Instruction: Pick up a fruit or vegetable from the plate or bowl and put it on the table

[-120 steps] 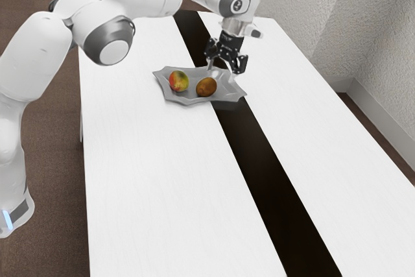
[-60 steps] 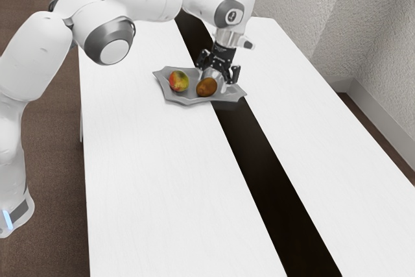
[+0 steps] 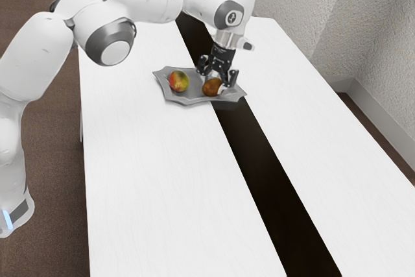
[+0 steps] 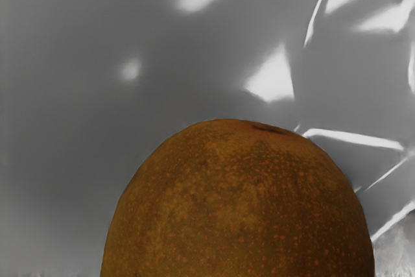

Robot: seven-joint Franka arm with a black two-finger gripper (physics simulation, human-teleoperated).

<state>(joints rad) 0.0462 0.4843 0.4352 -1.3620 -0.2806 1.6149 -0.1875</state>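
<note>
White tabletop (image 3: pixel 149 167) with a black stripe (image 3: pixel 266 173). Brown fruit (image 3: pixel 211 87) on the grey plate (image 3: pixel 187 98), close beneath the gripper (image 3: pixel 215 81), toward seven o'clock in the exterior view. Likely firm, fairly light, inclined to roll; best gripped around its widest part. Spread or pinching: cannot tell.
</note>
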